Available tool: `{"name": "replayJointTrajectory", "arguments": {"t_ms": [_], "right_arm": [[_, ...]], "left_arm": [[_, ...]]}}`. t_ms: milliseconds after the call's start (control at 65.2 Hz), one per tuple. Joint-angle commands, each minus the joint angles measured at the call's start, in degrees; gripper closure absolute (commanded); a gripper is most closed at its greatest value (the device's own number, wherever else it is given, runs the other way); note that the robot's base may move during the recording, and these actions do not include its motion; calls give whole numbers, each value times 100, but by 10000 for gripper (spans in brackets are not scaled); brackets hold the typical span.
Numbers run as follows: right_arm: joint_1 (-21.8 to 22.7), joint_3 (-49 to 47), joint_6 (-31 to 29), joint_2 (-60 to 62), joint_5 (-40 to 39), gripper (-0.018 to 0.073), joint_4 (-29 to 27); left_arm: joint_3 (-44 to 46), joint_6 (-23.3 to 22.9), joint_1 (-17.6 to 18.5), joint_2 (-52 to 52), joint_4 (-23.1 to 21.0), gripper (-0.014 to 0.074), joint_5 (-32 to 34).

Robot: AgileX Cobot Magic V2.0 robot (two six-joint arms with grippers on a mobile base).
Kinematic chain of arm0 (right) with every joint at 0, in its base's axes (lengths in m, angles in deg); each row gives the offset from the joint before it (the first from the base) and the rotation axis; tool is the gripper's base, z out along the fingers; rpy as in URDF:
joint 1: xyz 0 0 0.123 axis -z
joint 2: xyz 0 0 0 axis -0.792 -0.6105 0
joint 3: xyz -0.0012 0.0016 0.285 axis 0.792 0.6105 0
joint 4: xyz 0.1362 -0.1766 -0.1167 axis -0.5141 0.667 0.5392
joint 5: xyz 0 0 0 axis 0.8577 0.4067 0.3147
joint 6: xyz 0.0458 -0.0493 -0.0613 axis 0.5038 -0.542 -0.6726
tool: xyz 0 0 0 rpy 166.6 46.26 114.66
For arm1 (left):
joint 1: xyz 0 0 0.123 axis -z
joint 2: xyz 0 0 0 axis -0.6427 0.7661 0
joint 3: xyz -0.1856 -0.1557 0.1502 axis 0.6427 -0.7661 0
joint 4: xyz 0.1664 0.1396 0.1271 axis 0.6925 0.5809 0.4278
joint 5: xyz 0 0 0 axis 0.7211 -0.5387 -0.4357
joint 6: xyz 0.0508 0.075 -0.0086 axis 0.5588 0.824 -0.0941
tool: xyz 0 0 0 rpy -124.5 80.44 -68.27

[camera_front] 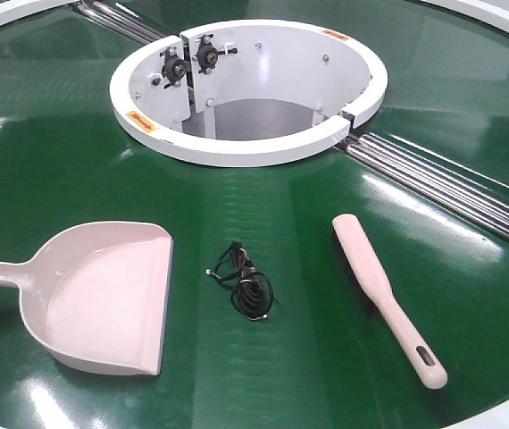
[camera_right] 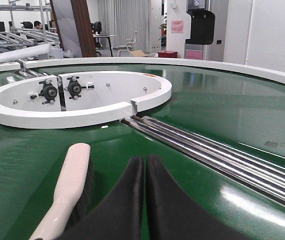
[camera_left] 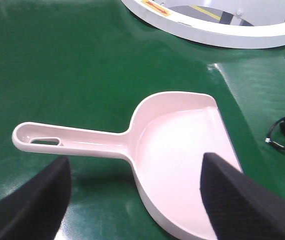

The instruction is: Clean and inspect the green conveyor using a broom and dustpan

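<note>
Green belt fills the view: the green conveyor [camera_front: 263, 214] curves around a white ring [camera_front: 254, 150], and all the loose things lie on the near side of that ring. Nearer than the ring and to its left sits the dustpan [camera_front: 103, 295], its flat lip turned toward the middle, probably so that debris can be pushed straight in. Nearer than the ring and to its right lies the broom [camera_front: 379, 290], bristles down. Between them is a tangle of black cable [camera_front: 246, 281], likely the thing to sweep. The left gripper [camera_left: 135, 190] hovers over the dustpan, fingers apart and empty. The right gripper [camera_right: 145, 165] is pressed together and empty, well away from the broom. Metal rails [camera_front: 451, 183] run out from the ring's right side, a ridge that bristles might catch on.
</note>
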Motion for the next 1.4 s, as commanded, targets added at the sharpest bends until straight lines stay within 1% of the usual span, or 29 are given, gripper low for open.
{"name": "replayJointTrajectory", "arguments": {"t_ms": [0, 61, 138, 230, 292, 307, 368, 460, 552, 721, 767, 951, 1090, 1182, 1243, 1381], "right_arm": [[36, 15, -12, 59, -394, 568, 70], [36, 15, -12, 59, -394, 568, 70], [36, 15, -12, 59, -394, 568, 70], [36, 15, -12, 59, -394, 568, 70], [36, 15, -12, 59, -394, 568, 70], [36, 15, -12, 59, -394, 568, 70], [36, 15, -12, 59, -394, 568, 70], [36, 15, -12, 59, -394, 568, 70], [36, 15, -12, 59, -394, 568, 70], [36, 15, -12, 65, -394, 568, 70], [36, 15, -12, 65, -394, 568, 70], [36, 15, -12, 65, -394, 568, 70], [36, 15, -12, 65, -394, 568, 70], [36, 15, -12, 65, -394, 568, 70], [36, 15, -12, 65, -394, 568, 70], [36, 15, -12, 65, -394, 568, 70]], "left_arm": [[418, 368, -2, 51, -15, 78, 15], [779, 776, -2, 212, 114, 85, -424], [1322, 1226, -2, 461, 107, 100, -1021], [2085, 1792, -2, 990, 90, 117, -1702], [2583, 2310, -2, 1366, 37, 120, -2142], [2677, 2503, -2, 1496, 26, 120, -2313], [3095, 2998, -2, 1881, 24, 120, -2871], [3541, 3604, -2, 2459, 30, 120, -3412], [3771, 4192, -2, 2988, 37, 120, -3428], [3794, 4814, -2, 3617, 2, 119, -3469], [3794, 5087, -2, 3758, 8, 116, -3506], [3794, 6194, -2, 3991, 12, 106, -3464], [3794, 6918, -2, 4096, 182, 94, -3147], [3794, 7167, -2, 4216, 276, 64, -3025], [3794, 7264, -2, 4334, 418, 31, -3026], [3794, 7271, -2, 4612, 737, -16, -3038]]}}
